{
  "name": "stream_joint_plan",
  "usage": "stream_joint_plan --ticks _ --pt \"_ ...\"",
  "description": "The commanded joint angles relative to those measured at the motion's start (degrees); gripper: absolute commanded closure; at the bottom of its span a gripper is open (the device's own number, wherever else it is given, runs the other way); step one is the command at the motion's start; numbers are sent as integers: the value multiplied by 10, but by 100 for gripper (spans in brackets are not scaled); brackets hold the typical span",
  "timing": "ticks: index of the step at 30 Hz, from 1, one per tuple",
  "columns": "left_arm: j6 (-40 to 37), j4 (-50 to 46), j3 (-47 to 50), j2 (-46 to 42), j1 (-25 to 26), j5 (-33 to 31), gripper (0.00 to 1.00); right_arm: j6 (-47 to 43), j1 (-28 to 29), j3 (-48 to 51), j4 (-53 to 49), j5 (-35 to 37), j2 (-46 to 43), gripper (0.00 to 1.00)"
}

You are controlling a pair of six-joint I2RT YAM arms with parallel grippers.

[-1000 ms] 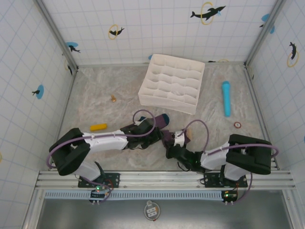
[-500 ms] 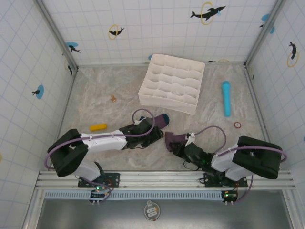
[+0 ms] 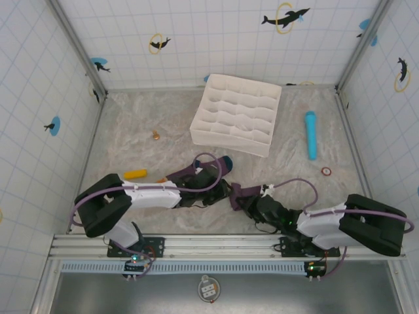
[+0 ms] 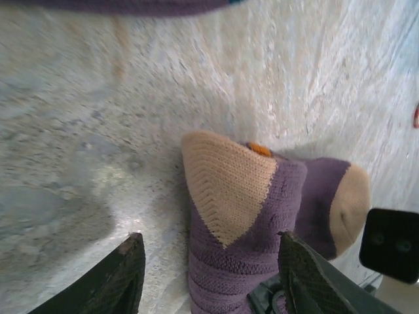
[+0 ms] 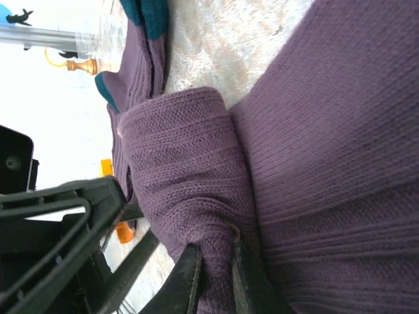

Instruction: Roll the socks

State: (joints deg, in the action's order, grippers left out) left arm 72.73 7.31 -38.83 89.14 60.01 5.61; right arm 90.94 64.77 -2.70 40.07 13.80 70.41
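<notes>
The socks (image 3: pixel 237 192) lie bunched at the near centre of the worktop (image 3: pixel 150 118), directly between the two arms. The right gripper (image 5: pixel 213 278) is clamped on a fold of their purple fabric. The left gripper (image 4: pixel 213 275) stands with jaws apart astride the tan-heeled end, which lies straight ahead of it.

Purple ribbed socks (image 3: pixel 238 193) lie crumpled, one showing a tan heel (image 4: pixel 226 180)

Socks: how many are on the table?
2. The tan-heeled sock lies bunched nearest the front; the teal-heeled sock lies stretched out just behind it, toward the left. Others may be hidden, but nothing suggests it.
</notes>
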Motion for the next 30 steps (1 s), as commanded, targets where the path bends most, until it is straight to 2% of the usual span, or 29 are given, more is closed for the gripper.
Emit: stream_joint_plan --ticks 1,9,19,21,24,27,30 --pt "-33 42 9 18 10 19 46 28 -8 96 -161 -26 3 100" --pt "-52 51 -15 68 22 45 48 43 -13 112 -227 -13 -54 100" --pt "-70 25 -39 94 23 32 50 41 -28 125 -271 -22 -90 100" --pt "-73 15 -48 105 23 36 59 32 -30 124 -268 -21 -95 100" --pt "-83 -11 -69 122 22 39 78 -4 -33 111 -273 -17 -109 84" --pt "-101 -48 -95 132 22 34 90 -60 -37 79 -312 -4 -133 75" --pt "-115 -89 -116 134 22 19 99 -128 -50 48 -328 -9 -158 60"
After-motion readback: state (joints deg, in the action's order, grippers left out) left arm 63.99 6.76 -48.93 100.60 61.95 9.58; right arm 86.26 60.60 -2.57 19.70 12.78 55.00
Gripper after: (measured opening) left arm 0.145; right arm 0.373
